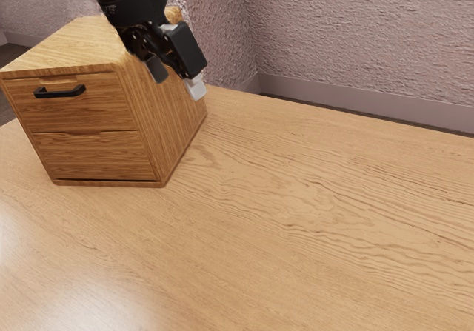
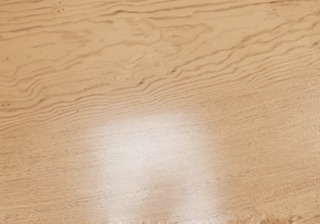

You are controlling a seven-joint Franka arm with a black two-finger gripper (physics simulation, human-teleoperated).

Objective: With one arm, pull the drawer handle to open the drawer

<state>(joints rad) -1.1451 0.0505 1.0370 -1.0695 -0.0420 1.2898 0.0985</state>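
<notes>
Starting at the exterior view's left: a small two-drawer cabinet of light wood (image 1: 148, 116), standing on a broad wooden table (image 1: 311, 220), its far-left corner clipped by the frame. On the upper drawer (image 1: 74, 112), a slim black bar handle (image 1: 59, 91), mounted near the top of the drawer front. Drawer front flush with the cabinet face, so shut, with no gap to be seen. Below it, a lower drawer (image 1: 92, 153), likewise closed, no handle discernible.

Further right, above the cabinet's top edge and alongside its side panel: the black two-finger gripper (image 1: 176, 78), fingers spread apart and pinching nothing. Well apart from the handle, and on the wrong side of the cabinet for a pull.

Judged from this: nothing of the task done. Left to do: reaching round to the front, closing on the bar, drawing the drawer out.

Hard to make out: a small tan knob-like shape (image 1: 173, 12) just behind the hand, nature unclear. Arm cut off at the top edge. From the wrist camera, table grain (image 2: 160, 43) with a pale patch of glare (image 2: 150, 159).
</notes>
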